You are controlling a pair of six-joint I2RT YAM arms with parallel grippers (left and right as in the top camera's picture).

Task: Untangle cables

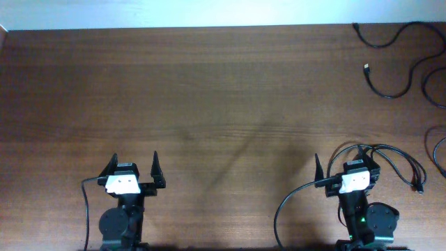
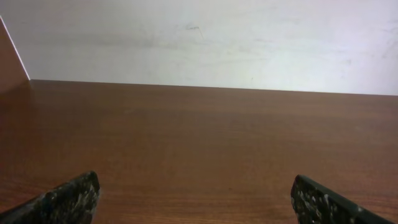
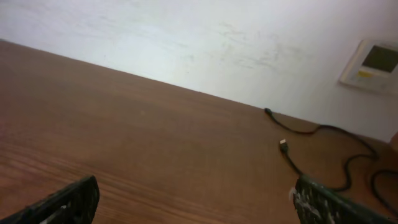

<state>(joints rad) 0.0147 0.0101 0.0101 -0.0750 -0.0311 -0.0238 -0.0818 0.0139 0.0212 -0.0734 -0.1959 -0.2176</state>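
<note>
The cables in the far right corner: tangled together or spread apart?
Spread apart. The cables lie as loose separate strands on the table, with no knot or crossing in that corner.

cables (image 1: 389, 95): run off the overhead view's right edge; strand count unclear.
plugs (image 1: 366, 67): too small to tell the type.
left jaws: only tips show in the wrist view, cut by the bottom edge.
right jaws: likewise cut in its wrist view; overhead, one is hard to pick out among cables.
wall panel (image 3: 375, 64): blurred, cut by the right edge.
arm bases (image 1: 115, 223): cut by the bottom edge.
</note>
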